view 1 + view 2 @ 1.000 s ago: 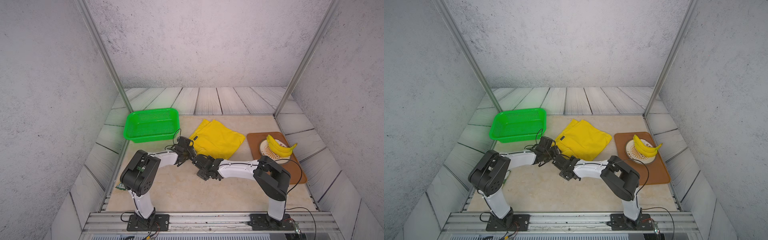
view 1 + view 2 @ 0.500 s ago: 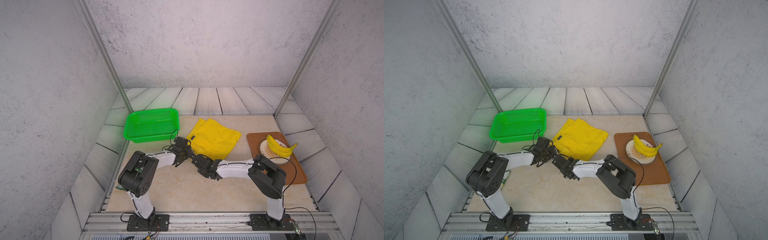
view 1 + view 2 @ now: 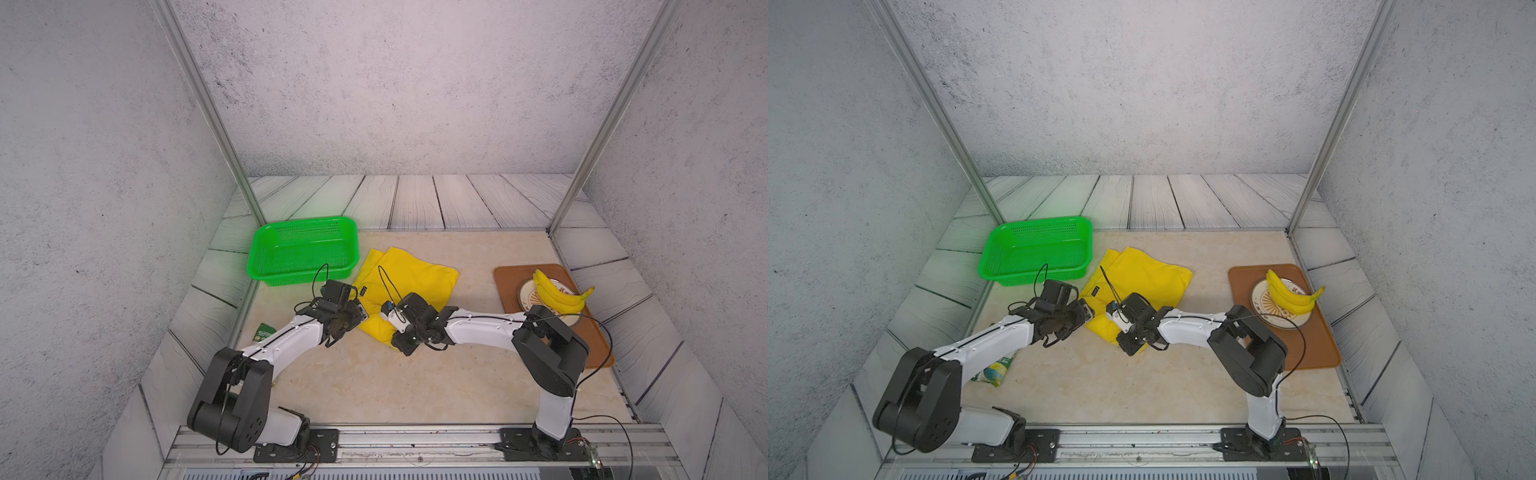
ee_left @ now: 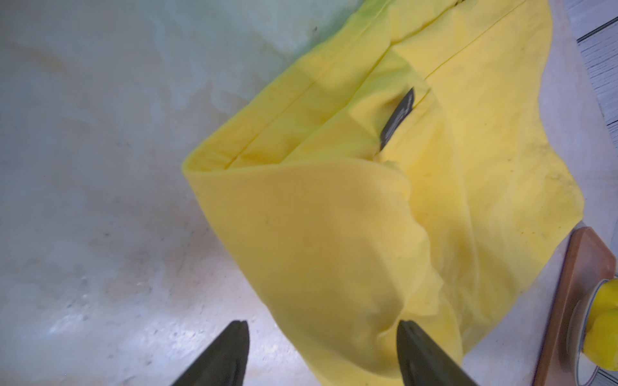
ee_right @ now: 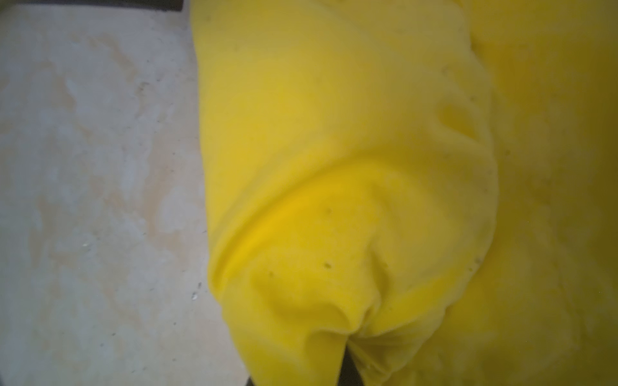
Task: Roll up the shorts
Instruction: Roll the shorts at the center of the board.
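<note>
One pair of shorts (image 3: 415,274) lies folded on the desk (image 3: 415,386). The left end effector (image 4: 321,326) gapes open over its near edge; the right end effector (image 5: 349,354) is clamped on bunched fabric.

My white-and-black left arm (image 3: 291,336) reaches low and forward, its black left gripper (image 4: 322,344) with jaws spread apart. My right arm (image 3: 482,330) stretches inward, right gripper (image 5: 347,366) pinching the bright yellow fabric shorts (image 5: 334,167).
</note>
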`<state>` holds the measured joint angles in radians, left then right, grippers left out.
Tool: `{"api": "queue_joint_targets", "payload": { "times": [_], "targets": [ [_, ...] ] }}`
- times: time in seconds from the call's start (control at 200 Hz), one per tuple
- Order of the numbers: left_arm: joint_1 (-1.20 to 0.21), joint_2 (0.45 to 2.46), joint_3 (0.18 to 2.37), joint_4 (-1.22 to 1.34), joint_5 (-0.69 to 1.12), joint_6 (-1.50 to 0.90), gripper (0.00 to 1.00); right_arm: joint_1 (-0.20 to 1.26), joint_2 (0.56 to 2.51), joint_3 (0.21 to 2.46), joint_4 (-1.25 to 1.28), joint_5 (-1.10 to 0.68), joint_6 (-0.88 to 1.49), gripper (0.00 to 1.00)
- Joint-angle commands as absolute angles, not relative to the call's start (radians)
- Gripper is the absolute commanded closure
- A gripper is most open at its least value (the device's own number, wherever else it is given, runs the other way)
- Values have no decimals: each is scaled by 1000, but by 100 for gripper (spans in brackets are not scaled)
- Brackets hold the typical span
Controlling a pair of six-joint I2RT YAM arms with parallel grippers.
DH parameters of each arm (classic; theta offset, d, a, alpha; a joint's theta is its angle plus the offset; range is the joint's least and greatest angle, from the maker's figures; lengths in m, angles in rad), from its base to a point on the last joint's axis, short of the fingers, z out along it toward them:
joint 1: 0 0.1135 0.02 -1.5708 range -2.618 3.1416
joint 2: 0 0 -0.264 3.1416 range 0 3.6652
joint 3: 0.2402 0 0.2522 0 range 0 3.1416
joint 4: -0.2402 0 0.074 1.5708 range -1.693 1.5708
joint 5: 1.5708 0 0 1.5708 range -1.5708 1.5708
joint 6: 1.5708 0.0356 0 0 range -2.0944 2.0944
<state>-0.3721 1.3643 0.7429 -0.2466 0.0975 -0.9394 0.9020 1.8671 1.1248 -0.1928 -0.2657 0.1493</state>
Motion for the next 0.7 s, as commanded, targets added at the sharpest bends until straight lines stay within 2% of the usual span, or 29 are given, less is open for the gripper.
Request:
{"api": "queue_joint_targets", "payload": {
  "times": [0.0,0.13,0.3,0.44,0.61,0.696],
  "targets": [
    [-358,1292,717,-348,57,-915,25,890,1870,1083,-299,-541,238,95],
    [-354,1193,684,-386,33,-904,25,842,1879,1081,-278,-710,311,96],
    [-354,1071,616,-390,48,-894,28,758,1926,1039,-112,-929,527,97],
    [-356,1012,557,-363,55,-899,30,684,2004,957,220,-1072,835,99],
    [-358,1066,540,-272,97,-908,30,626,2103,893,568,-1125,1129,99],
    [-362,1126,554,-201,106,-912,29,605,2123,887,596,-1128,1162,99]
  ]
}}
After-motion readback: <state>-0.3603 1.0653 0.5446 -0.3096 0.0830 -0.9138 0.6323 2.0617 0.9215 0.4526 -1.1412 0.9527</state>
